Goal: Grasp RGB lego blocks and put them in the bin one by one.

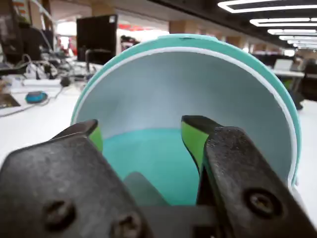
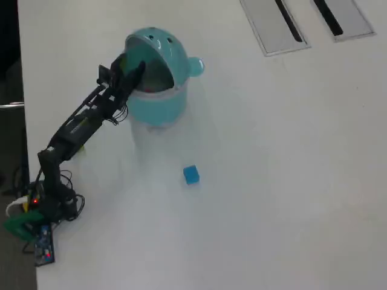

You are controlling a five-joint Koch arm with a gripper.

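Smooth white table (image 2: pixel 272 181); round teal bin (image 2: pixel 158 90); blue cube (image 2: pixel 191 174).

White worktop (image 2: pixel 272 181) with a bin and one block

In the overhead view the teal bin (image 2: pixel 158 99) stands left of centre; a blue block (image 2: pixel 191 174) lies nearer, well apart.
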